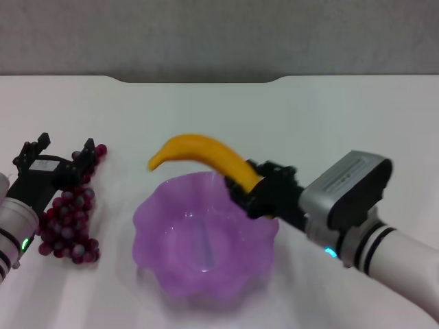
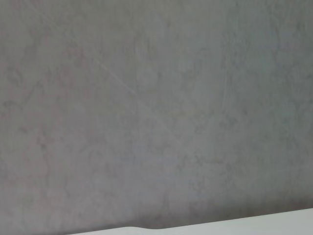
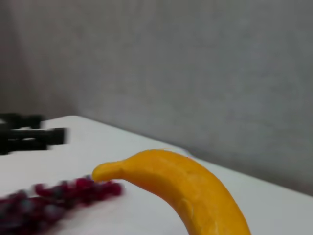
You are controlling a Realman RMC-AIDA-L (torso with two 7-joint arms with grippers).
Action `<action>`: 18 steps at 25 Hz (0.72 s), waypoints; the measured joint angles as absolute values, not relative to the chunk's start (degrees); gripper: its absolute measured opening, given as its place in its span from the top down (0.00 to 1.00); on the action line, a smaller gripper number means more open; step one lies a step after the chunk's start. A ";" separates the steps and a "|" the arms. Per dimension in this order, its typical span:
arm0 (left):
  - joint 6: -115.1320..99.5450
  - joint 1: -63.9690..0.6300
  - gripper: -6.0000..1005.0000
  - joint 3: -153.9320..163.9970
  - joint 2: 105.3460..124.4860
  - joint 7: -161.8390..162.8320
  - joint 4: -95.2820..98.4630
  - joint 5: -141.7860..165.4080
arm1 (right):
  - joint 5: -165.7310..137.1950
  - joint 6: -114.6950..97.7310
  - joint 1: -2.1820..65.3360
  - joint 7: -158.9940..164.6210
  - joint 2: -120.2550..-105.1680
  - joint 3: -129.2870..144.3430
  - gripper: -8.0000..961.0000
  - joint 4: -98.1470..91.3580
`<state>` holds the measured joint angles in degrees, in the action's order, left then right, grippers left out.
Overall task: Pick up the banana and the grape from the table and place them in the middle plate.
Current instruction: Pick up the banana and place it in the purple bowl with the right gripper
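Observation:
My right gripper (image 1: pixel 252 192) is shut on the banana (image 1: pixel 202 157) and holds it in the air over the far rim of the purple scalloped plate (image 1: pixel 162 264). The banana also fills the near part of the right wrist view (image 3: pixel 190 188). The grape bunch (image 1: pixel 68 218) lies on the white table (image 1: pixel 274 116) to the left of the plate, and shows in the right wrist view (image 3: pixel 54 200). My left gripper (image 1: pixel 65 154) is open and sits over the far end of the bunch, one finger over it and the other out to the left of it. The left wrist view shows mostly the grey wall, with a thin strip of the white table along the bottom.
The table's far edge (image 1: pixel 199 80) meets a grey wall. The table runs on to the right of and behind the plate.

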<state>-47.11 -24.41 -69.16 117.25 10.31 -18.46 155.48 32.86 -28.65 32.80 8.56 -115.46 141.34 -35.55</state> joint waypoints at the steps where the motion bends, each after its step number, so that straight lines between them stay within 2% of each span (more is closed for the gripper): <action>1: -47.11 -24.44 0.11 -69.16 117.25 10.32 -18.46 155.48 | 32.85 -28.65 33.12 8.89 -115.46 142.30 0.40 -35.72; 6: -47.11 -24.47 0.11 -69.17 117.24 10.32 -18.46 155.47 | 32.82 -28.73 33.16 9.12 -115.48 144.57 0.39 -37.35; 18: -47.11 -23.80 0.11 -69.47 117.07 10.02 -18.07 155.04 | 32.82 -29.24 27.74 9.19 -115.51 145.60 0.37 -40.53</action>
